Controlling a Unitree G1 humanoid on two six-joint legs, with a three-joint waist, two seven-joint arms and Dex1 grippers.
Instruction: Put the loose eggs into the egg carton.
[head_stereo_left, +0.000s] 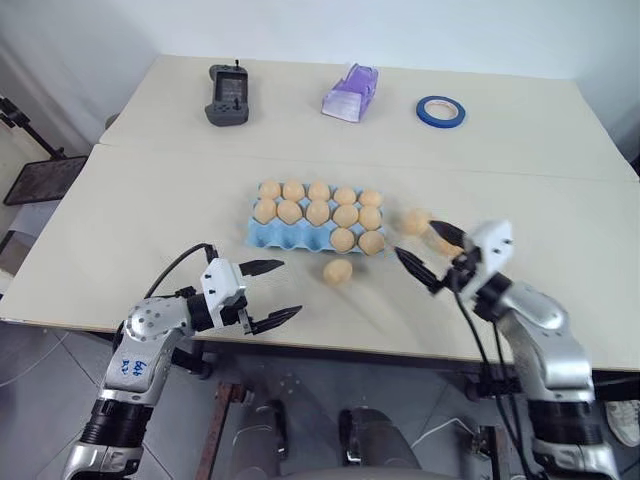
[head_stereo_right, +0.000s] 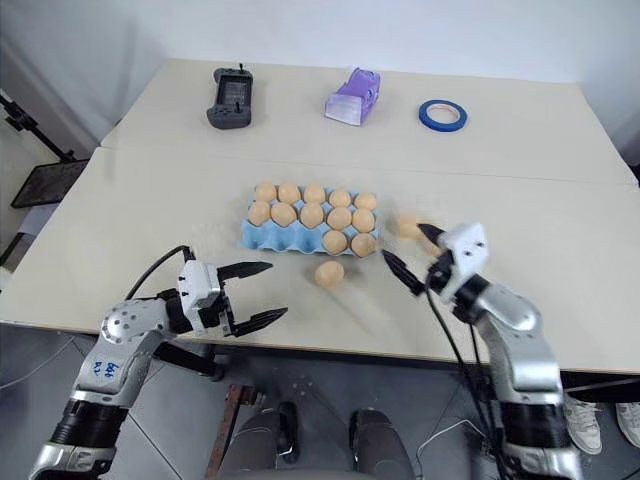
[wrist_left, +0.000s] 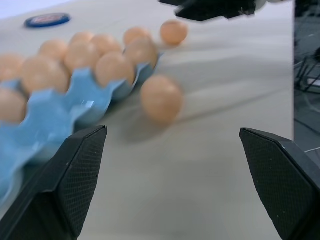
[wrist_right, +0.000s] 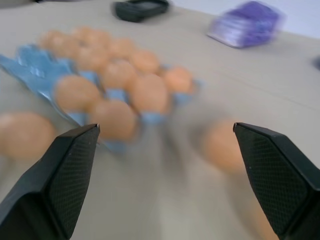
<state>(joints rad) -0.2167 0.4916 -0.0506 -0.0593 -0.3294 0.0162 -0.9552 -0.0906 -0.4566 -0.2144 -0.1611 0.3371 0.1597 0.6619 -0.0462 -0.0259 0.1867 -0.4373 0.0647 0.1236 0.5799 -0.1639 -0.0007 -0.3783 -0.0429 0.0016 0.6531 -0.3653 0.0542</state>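
Purple box (head_stereo_left: 350, 92), black handheld device (head_stereo_left: 227, 95) and blue tape roll (head_stereo_left: 441, 111) sit along the upper frame, well clear. Mid-frame lies the light-blue egg carton (head_stereo_left: 275, 236), mostly filled (front-left cups bare). One pale tan egg (head_stereo_left: 338, 271) rests just below it, between the wide-open left gripper (head_stereo_left: 276, 291) and the wide-open right gripper (head_stereo_left: 428, 254); another egg (head_stereo_left: 416, 221) lies near the right one.

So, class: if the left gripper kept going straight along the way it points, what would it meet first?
Probably the loose egg on the table beside the egg carton; the open left gripper points toward it, though depth is uncertain.
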